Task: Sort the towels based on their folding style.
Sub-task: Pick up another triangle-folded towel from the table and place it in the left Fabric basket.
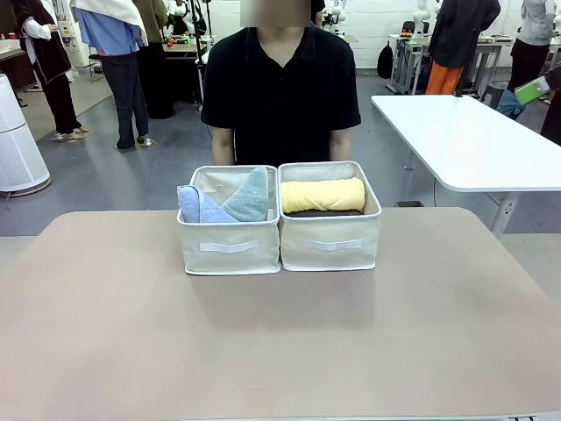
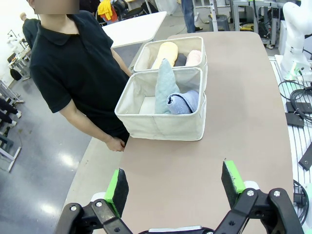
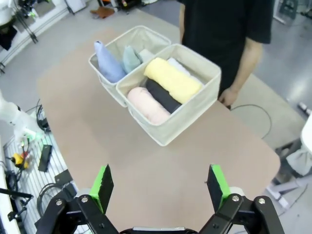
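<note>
Both tools, left (image 2: 175, 187) and right (image 3: 161, 187), spread wide above the table (image 1: 280, 342); towels (image 3: 163, 90) carry no readable labels.

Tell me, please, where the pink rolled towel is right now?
In the right wrist view, the pink rolled towel lies in the bin of rolls, against its nearest wall, beside the dark grey roll, with the yellow roll on that one's far side.

1. Bins (image 1: 329, 244): beige woven cloth, matt, soft-walled, with a paler cloth strap on each front.
2. Towels (image 3: 171, 79): terry cloth, nubby, matt; pink roll (image 3: 147, 105) looks fluffiest.
3. Table (image 1: 280, 342): smooth tan top, dull sheen.
4. Pads (image 3: 103, 185): black with green backing, matt, rubbery; finger links behind them black plastic, slight gloss.
</note>
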`<act>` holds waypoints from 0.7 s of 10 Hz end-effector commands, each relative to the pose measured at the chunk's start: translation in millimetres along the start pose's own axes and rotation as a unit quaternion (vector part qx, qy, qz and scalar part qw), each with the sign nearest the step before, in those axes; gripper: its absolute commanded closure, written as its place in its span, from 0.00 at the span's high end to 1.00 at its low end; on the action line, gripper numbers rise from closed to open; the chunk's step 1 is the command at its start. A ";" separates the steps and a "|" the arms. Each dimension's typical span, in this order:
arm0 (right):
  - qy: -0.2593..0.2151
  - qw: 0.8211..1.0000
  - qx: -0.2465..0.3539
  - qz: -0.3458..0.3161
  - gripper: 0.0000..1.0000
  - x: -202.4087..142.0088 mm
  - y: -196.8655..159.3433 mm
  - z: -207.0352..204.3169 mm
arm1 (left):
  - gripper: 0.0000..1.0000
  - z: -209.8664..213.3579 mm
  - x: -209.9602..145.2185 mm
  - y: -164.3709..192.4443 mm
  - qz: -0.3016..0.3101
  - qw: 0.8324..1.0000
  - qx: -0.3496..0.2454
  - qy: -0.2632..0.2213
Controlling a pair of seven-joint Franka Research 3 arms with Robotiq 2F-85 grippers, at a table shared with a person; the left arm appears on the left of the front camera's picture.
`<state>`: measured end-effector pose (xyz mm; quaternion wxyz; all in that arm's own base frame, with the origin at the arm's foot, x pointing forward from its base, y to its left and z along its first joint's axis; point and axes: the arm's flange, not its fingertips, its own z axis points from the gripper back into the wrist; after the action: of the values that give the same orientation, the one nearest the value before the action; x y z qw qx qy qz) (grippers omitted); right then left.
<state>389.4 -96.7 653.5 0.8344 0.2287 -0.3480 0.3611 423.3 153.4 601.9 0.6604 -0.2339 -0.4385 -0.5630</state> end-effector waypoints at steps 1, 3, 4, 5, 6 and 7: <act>-0.046 0.999 -0.025 0.015 1.00 -15.3 22.3 16.2 | 1.00 0.7 1.7 -1.4 -0.003 1.000 -0.001 -0.006; -0.051 0.998 -0.027 0.016 1.00 -20.1 25.0 23.2 | 1.00 0.7 1.7 -1.4 -0.003 1.000 -0.001 -0.006; -0.043 0.999 -0.016 0.021 1.00 -16.9 22.9 17.0 | 1.00 0.7 1.7 -1.4 -0.003 1.000 -0.001 -0.006; -0.033 0.999 -0.027 0.008 1.00 -11.4 23.8 39.1 | 1.00 0.7 1.7 -1.4 -0.003 1.000 -0.001 -0.006; -0.033 0.999 -0.027 0.008 1.00 -11.4 23.8 39.1 | 1.00 0.7 1.7 -1.4 -0.003 1.000 -0.001 -0.006; -0.033 0.999 -0.027 0.008 1.00 -11.4 23.8 39.1 | 1.00 0.7 1.7 -1.4 -0.003 1.000 -0.001 -0.006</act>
<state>347.8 -111.0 674.0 0.8246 0.2142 -0.3874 0.3524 423.3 153.4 602.0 0.6603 -0.2338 -0.4385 -0.5630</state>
